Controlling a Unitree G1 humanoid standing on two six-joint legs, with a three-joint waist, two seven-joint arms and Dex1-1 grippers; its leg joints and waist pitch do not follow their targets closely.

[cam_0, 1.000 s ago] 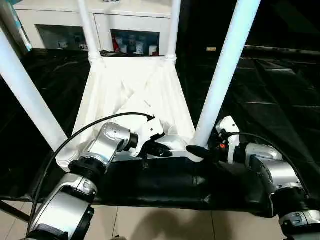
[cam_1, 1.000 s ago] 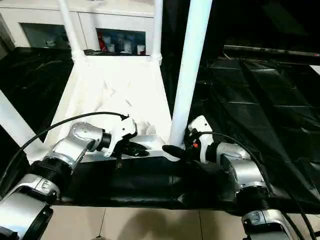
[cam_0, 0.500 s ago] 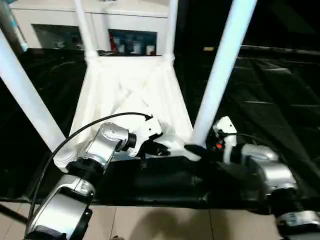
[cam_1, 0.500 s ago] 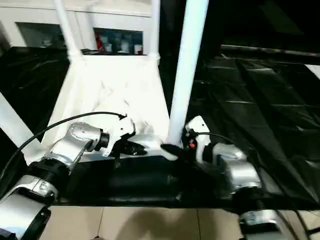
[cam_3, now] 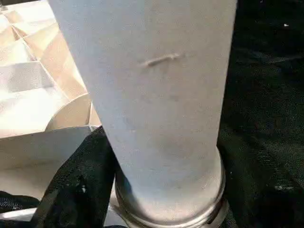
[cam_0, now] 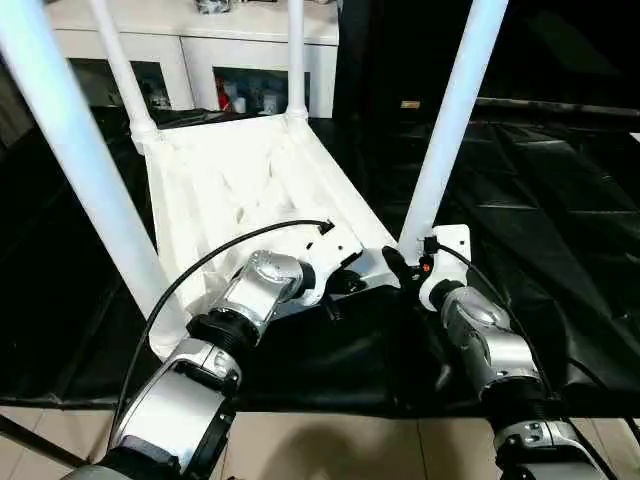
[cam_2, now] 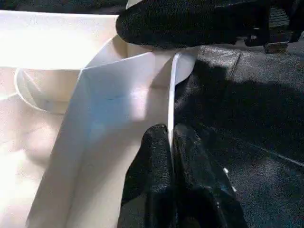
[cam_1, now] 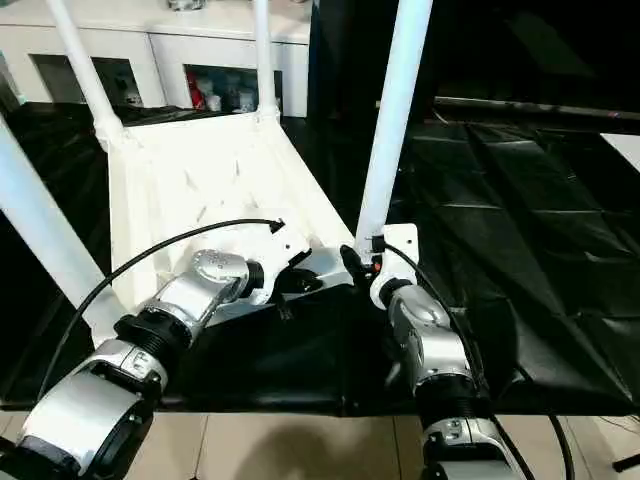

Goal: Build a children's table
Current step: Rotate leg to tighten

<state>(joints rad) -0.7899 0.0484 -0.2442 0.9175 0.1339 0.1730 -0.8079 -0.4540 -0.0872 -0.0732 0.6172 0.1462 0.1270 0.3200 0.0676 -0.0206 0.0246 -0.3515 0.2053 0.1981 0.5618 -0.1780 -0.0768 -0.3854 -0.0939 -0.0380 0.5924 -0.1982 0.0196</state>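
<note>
Small white plastic children's table [cam_1: 215, 185] inverted on the black-cloth tabletop [cam_1: 500, 230], tubular legs upright. Left gripper [cam_1: 296, 282] at its near rim; right gripper [cam_1: 352, 268] beside the near-right leg's base.

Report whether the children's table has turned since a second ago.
Yes. Against the work table's front edge, the children's table has turned: near right corner away, near left corner closer.

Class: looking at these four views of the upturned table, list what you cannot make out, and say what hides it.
- Leg tops: cut off by the eye views' upper edge.
- Right gripper far finger: in the right wrist view, dark against the black cloth.
- Table rim underside: hidden in the left wrist view by the left gripper shut on it.
- Cabinet contents: too small in the eye views.
</note>
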